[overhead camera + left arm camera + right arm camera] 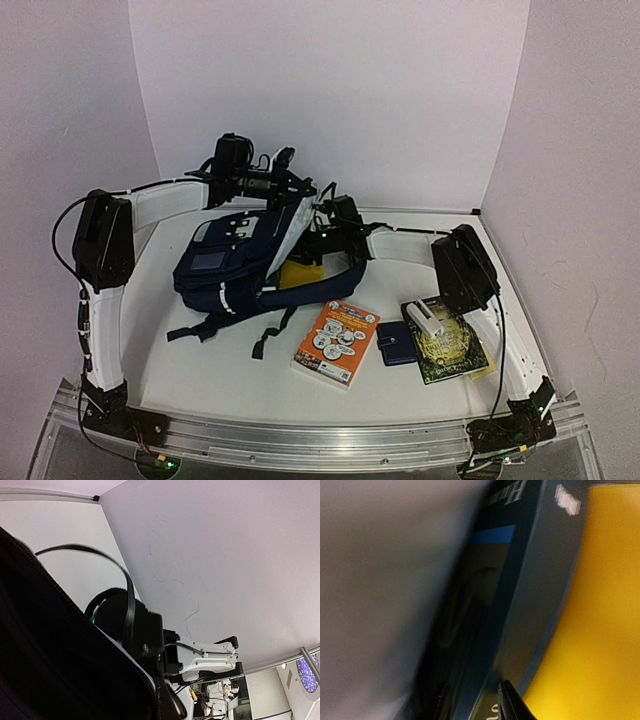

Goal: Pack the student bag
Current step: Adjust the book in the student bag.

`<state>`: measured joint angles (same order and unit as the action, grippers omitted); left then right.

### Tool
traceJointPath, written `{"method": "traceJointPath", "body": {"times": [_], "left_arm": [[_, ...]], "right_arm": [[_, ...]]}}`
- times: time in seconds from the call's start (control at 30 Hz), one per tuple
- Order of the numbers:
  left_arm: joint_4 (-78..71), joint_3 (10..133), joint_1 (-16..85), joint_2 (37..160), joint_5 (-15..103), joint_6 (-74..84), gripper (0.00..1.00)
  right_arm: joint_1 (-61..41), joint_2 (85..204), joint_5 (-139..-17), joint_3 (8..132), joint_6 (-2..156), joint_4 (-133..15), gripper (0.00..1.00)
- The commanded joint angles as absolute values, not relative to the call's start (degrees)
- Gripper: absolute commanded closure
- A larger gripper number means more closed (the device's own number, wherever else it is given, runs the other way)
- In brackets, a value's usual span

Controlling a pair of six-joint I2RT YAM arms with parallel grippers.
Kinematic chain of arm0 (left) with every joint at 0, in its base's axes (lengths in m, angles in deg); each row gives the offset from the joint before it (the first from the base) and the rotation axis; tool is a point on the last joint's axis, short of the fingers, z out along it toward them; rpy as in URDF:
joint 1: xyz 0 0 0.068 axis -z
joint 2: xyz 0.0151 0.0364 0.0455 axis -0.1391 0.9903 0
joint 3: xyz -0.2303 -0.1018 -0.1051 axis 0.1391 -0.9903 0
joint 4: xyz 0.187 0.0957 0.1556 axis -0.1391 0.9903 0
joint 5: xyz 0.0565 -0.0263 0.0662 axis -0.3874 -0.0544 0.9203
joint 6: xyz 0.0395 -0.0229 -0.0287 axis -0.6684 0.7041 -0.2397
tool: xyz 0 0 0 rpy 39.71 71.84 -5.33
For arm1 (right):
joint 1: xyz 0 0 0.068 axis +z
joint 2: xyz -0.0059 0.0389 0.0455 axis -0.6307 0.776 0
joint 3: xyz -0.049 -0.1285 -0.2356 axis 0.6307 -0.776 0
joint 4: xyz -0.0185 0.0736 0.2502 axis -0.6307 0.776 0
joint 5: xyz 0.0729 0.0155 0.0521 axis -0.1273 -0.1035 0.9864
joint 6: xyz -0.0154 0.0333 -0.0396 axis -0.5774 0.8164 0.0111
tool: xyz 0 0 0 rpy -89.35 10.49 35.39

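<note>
Right tool (472, 701) inside student bag (225, 265) — gripping dark book (520, 605).

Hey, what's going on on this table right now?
Two robot arms are packing a student bag. The left gripper is shut at the bag's top edge, apparently holding the flap up. The right gripper is inside the opening, fingertips either side of a dark blue book beside a yellow item. An orange book, navy wallet and dark green book lie on the table, not yet packed.

The student bag (225, 265) is matt navy cloth. The orange book (337, 342) has a glossy paper cover. The dark book (520, 605) looks smooth and slightly glossy.
</note>
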<state>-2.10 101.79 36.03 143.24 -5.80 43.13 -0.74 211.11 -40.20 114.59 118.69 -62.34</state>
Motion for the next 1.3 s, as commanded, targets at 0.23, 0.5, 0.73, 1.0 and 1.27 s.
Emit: {"method": "traceJointPath", "body": {"times": [0.23,0.5,0.73,1.0,1.27], "left_arm": [[-18.2,104.6,37.1,142.9,-11.9,49.2,1.0],[-18.1,101.4,37.0,139.3,-13.4,47.5,1.0],[-16.2,99.9,37.0,137.2,-13.3,45.2,1.0],[-17.3,100.8,37.0,139.0,-13.9,46.3,1.0],[-18.9,101.0,37.0,140.4,-13.9,47.5,1.0]], "right_arm": [[3.2,214.5,-37.2,116.0,136.0,-86.1,0.72],[0.6,209.0,-43.4,105.4,135.1,-87.2,0.67],[-2.9,204.5,-48.0,98.6,133.2,-85.7,0.71],[0.1,214.2,-48.8,109.7,136.7,-82.5,0.74],[4.8,221.6,-47.3,122.3,141.4,-82.6,0.81]]}}
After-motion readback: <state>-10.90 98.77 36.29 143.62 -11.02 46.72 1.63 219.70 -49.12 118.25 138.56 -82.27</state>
